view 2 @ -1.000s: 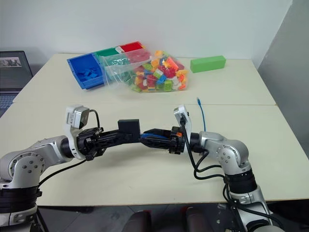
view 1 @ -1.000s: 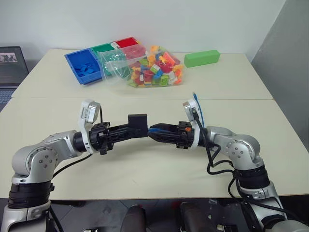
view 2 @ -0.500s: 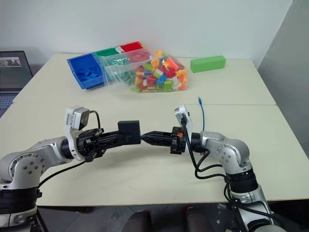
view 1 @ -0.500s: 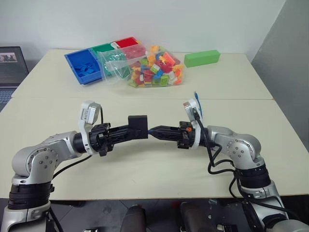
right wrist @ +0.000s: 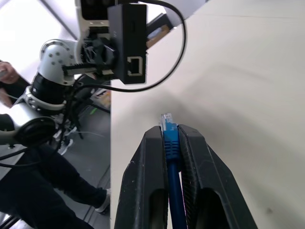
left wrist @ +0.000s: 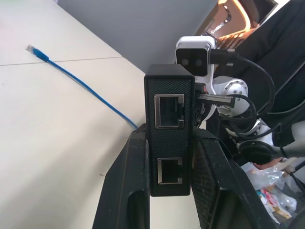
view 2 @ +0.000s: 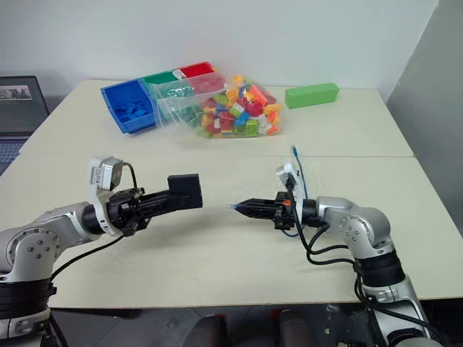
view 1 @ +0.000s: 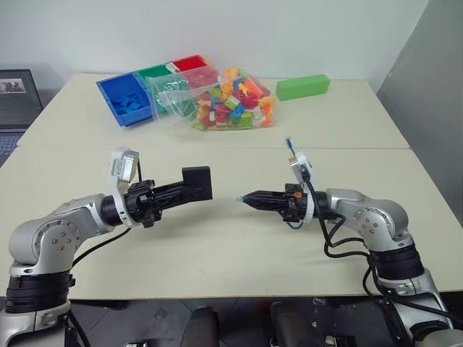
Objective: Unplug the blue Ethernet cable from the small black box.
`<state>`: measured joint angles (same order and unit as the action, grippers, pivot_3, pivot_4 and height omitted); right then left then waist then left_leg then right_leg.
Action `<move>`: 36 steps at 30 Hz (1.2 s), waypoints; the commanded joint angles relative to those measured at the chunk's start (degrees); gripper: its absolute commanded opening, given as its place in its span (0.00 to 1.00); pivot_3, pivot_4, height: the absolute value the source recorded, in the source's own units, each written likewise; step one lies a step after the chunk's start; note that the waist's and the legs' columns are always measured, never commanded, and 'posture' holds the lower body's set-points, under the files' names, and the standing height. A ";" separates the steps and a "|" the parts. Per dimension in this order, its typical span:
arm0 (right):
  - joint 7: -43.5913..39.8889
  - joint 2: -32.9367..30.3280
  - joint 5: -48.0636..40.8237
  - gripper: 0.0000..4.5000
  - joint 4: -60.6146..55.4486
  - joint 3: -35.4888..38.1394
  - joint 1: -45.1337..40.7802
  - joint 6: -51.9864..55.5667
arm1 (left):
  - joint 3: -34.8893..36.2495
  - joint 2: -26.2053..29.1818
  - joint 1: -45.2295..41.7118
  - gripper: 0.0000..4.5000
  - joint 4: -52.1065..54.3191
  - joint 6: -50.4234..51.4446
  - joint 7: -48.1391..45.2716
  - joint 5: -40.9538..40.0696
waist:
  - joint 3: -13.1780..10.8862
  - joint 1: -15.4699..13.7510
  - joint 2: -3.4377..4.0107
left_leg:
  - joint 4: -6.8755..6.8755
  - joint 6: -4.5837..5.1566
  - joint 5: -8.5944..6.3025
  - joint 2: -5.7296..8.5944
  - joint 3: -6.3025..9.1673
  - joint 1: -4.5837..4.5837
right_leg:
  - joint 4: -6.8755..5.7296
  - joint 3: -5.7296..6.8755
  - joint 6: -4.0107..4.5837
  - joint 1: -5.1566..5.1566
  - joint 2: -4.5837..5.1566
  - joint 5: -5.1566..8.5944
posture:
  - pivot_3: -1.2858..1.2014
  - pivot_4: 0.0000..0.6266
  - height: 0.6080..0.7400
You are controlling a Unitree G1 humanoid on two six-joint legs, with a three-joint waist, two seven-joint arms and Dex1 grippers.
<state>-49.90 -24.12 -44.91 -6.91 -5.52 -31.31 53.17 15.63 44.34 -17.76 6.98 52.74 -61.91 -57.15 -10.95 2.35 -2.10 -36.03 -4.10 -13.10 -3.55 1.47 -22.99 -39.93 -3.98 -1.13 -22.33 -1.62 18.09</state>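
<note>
Plug's out, I reckon: my right gripper (right wrist: 170, 143) is clamped on the blue Ethernet cable (right wrist: 170, 148) just behind its plug, well apart from the small black box (left wrist: 170, 129) pinched in my left gripper (view 1: 189, 189), both ports empty.

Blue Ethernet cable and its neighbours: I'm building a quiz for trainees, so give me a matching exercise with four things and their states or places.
Things:
1. blue Ethernet cable
2. small black box
3. green block
4. bag of bricks

States or places:
A. far side of the table, right of the bag
B. clamped in the left gripper, ports empty
C. plug end pinched in the right gripper
D. beside the blue bin

Pairs: 1-C, 2-B, 3-A, 4-D
</note>
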 commanded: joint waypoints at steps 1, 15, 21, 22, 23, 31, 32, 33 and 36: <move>2.26 0.48 3.40 0.02 2.64 2.99 -0.01 -5.26 | 2.69 1.03 1.34 0.17 1.37 -1.71 0.27 0.50 | 0.00 0.15 0.01 | 0.01 0.00 0.00 0.00 0.00 0.00 | 0.00 0.00 0.00 0.00 0.00 0.00 | 0.52 0.24 1.00; 17.72 9.77 33.55 0.25 41.24 0.00 -12.85 -44.41 | 2.46 -2.19 2.27 0.17 3.33 -3.39 5.28 1.22 | -0.08 0.78 0.10 | 0.03 -0.07 -0.03 -0.01 -0.07 -0.05 | 0.01 -0.10 0.31 -0.05 -0.01 -0.17 | 0.52 0.24 1.00; 10.73 8.92 31.05 0.54 34.72 0.64 -10.40 -42.34 | 2.88 -3.40 3.66 0.17 4.90 -5.35 8.49 3.13 | -0.08 0.82 0.10 | 0.03 -0.13 -0.06 -0.02 -0.08 -0.06 | 0.02 -0.09 0.31 -0.06 0.01 -0.18 | 0.52 0.24 1.00; 7.12 7.86 29.41 0.60 30.63 0.05 -9.15 -40.55 | 2.52 -3.68 3.78 0.17 5.00 -7.00 10.03 5.18 | -0.09 0.82 0.11 | 0.03 -0.12 -0.06 -0.02 -0.07 -0.05 | 0.00 -0.09 0.31 -0.06 0.01 -0.18 | 0.52 0.24 1.00; 4.63 7.14 28.31 0.66 27.61 -0.35 -8.15 -39.22 | 2.28 -3.87 3.97 0.17 5.14 -8.17 11.08 6.57 | -0.09 0.81 0.12 | 0.03 -0.12 -0.06 -0.02 -0.04 -0.05 | 0.00 -0.08 0.31 -0.06 0.01 -0.17 | 0.52 0.24 1.00; -0.82 3.77 26.32 0.71 6.44 -4.71 -3.85 -30.79 | 2.14 -10.71 2.33 0.17 -2.07 -30.83 26.19 26.85 | -0.14 0.38 0.20 | -0.02 -0.12 -0.06 -0.03 -0.03 0.02 | -0.03 -0.08 0.30 0.01 0.00 -0.18 | 0.52 0.24 1.00; -0.52 3.97 26.48 0.71 5.56 -5.10 -4.02 -30.13 | 1.62 -11.04 2.60 0.17 -4.07 -34.87 27.19 30.07 | -0.14 0.41 0.20 | -0.01 -0.12 -0.06 -0.04 -0.03 0.02 | -0.03 -0.07 0.30 0.01 0.00 -0.18 | 0.52 0.24 1.00; -0.24 4.08 26.56 0.71 4.91 -5.34 -4.12 -29.55 | 1.26 -11.37 2.73 0.17 -5.61 -37.93 27.83 32.39 | -0.14 0.47 0.20 | -0.01 -0.12 -0.06 -0.04 -0.04 0.04 | -0.03 -0.08 0.30 0.00 0.00 -0.18 | 0.52 0.24 1.00; 1.33 4.65 28.67 0.71 4.72 -7.20 -5.50 -28.29 | 1.42 -12.88 2.36 0.17 -13.76 -47.68 31.36 38.53 | -0.14 0.35 0.20 | -0.01 -0.12 -0.06 -0.03 -0.04 0.02 | -0.02 -0.08 0.30 0.00 0.00 -0.18 | 0.52 0.24 1.00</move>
<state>-49.49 -19.75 -17.11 0.01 -12.07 -35.32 24.21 16.37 32.07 -14.93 -3.33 12.15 -32.98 -22.70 -11.09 2.70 -1.90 -36.03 -4.22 -13.16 -3.57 1.41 -22.97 -39.95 -4.06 -0.82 -22.33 -1.61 17.90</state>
